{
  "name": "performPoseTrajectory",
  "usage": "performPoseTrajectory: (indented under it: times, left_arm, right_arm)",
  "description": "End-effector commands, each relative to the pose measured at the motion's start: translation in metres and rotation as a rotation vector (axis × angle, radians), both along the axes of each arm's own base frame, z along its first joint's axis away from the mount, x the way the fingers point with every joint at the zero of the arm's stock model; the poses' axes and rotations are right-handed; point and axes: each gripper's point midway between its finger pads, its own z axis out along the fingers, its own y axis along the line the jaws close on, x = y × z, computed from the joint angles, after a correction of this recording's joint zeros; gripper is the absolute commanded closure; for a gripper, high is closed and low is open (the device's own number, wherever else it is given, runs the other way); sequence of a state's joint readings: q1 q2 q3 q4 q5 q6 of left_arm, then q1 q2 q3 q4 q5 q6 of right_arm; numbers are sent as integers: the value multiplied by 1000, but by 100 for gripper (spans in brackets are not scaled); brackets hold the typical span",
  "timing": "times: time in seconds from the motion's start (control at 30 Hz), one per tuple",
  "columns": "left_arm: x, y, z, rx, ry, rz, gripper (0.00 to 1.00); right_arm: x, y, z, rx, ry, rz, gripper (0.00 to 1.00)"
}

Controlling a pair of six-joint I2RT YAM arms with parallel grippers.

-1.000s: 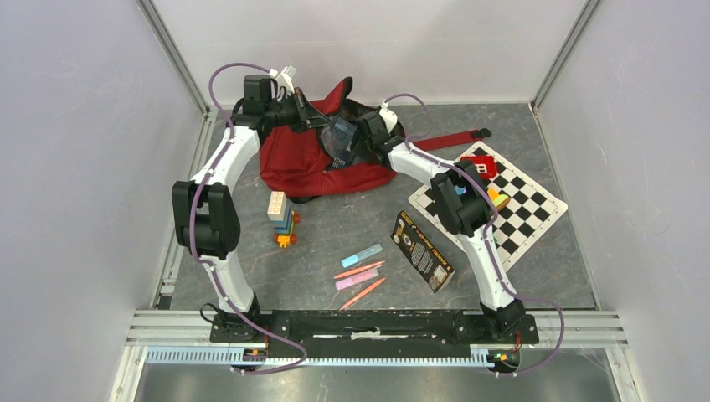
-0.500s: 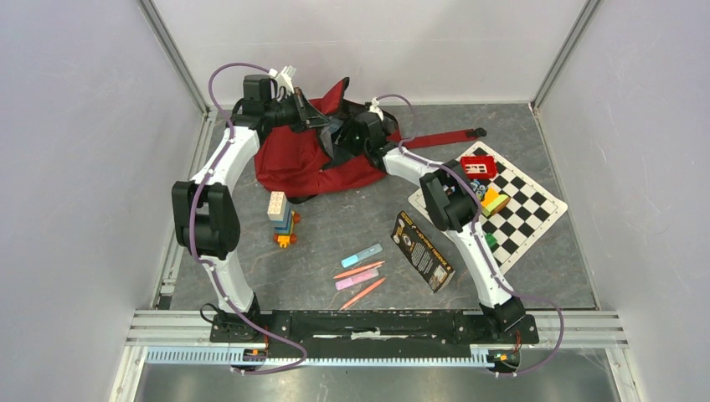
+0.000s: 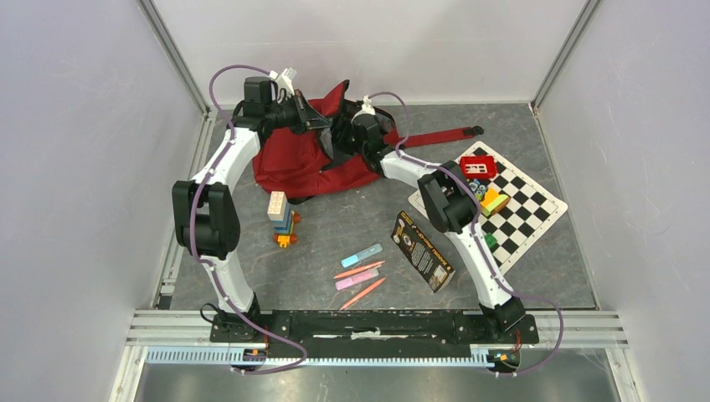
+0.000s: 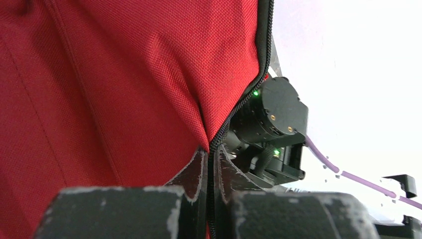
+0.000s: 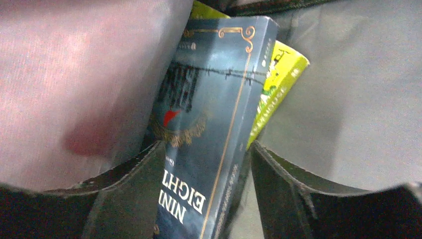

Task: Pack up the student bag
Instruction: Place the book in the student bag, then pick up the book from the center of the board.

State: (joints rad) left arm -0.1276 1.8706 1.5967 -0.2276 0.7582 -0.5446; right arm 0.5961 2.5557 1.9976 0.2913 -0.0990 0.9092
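Observation:
The student bag [image 3: 293, 163], dark red, lies at the back of the table with its mouth held up. My left gripper [image 3: 322, 124] is shut on the bag's zip edge [image 4: 214, 144], and red fabric [image 4: 124, 74] fills the left wrist view. My right gripper [image 3: 342, 138] reaches into the bag's mouth. In the right wrist view its fingers [image 5: 206, 144] stand apart around a dark blue book [image 5: 214, 89], with a gap on the right side. A yellow-green book [image 5: 281, 74] lies behind it against the grey lining [image 5: 348, 99].
A chessboard mat [image 3: 536, 209] lies at the right with a small red box [image 3: 478, 166] and coloured blocks [image 3: 494, 201]. A block tower [image 3: 283, 219], several markers [image 3: 360, 272] and a dark flat box [image 3: 423, 251] lie in front. The bag's strap [image 3: 439, 138] trails right.
My right arm has pushed further into the bag, toward the back left, and its jaws have widened off the blue book. The bag has shifted slightly left. My left gripper has kept its hold.

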Motion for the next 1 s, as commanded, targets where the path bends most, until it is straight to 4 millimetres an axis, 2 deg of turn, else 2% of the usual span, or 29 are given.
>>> performPoseTrajectory:
  times: [0.0, 0.2, 0.27, 0.37, 0.4, 0.57, 0.8, 0.97]
  left_arm:
    - [-7, 3, 38, -1, -105, 9, 98]
    - [-7, 14, 31, 23, -90, 65, 98]
    - [-4, 21, 27, 30, -63, 106, 98]
    - [-3, 27, 26, 36, -60, 132, 98]
    - [-3, 28, 27, 41, -66, 136, 98]
    - [-1, 38, 23, 65, -62, 159, 98]
    - [2, 50, 22, 83, -64, 179, 98]
    - [0, 55, 22, 105, -69, 178, 98]
  right_arm:
    - [1, -23, 96, -78, -231, -50, 29]
    - [6, -73, 141, -231, -351, -112, 22]
    - [2, -92, 151, -285, -364, -125, 22]
    - [-14, -121, 161, -400, -397, -122, 22]
    - [-22, -130, 167, -433, -416, -118, 21]
    - [-72, -169, 165, -598, -433, -5, 21]
    - [-160, -188, 139, -748, -349, 346, 21]
    - [-209, -212, 119, -806, -209, 448, 23]
